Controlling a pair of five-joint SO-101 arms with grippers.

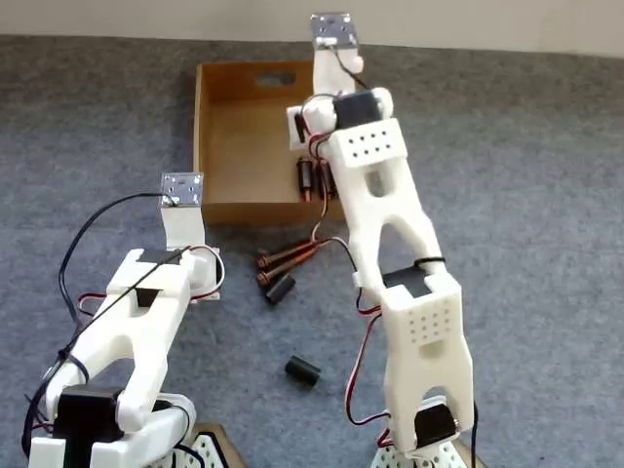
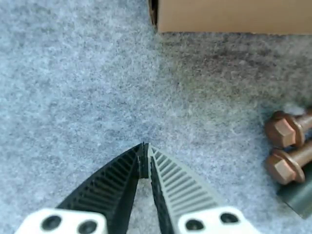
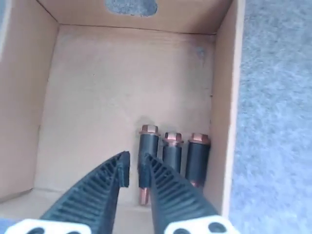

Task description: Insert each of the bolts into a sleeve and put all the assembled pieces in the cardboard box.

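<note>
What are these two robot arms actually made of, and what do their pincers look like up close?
Both the left arm and the right arm are chunky white plastic shells with black motors at the joints, dotted hole patterns and thin red and black cables looping alongside. The left gripper and right gripper each have two tapering, ridged fingers on white bases.

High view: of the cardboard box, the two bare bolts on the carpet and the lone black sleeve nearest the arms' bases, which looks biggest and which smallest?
1. The cardboard box, by far the largest.
2. The two bolts, which look alike, so there is no ranking between them.
3. The lone sleeve, the shortest.
</note>
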